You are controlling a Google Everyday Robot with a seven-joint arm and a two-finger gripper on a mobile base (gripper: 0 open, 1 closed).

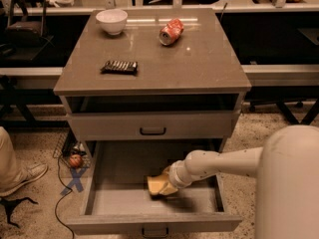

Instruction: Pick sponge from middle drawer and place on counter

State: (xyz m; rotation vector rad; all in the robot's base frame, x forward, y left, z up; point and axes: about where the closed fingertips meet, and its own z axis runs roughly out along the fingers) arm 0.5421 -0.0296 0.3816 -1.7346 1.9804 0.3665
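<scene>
The pale-yellow sponge (pixel 154 187) sits tilted inside the pulled-out middle drawer (pixel 124 166), right of the middle of its floor. My gripper (pixel 164 183) reaches in from the right on a white arm and is closed around the sponge's right end. The sponge seems raised a little off the floor, with a shadow under it. The grey-brown counter (pixel 164 66) is the cabinet top above the drawer.
On the counter are a dark snack bar (pixel 119 66), a red can (pixel 171 32) lying on its side and a white bowl (pixel 111 21). A shut drawer front with a black handle (pixel 152 131) is above the open drawer. A person's shoe (pixel 27 176) is at the left.
</scene>
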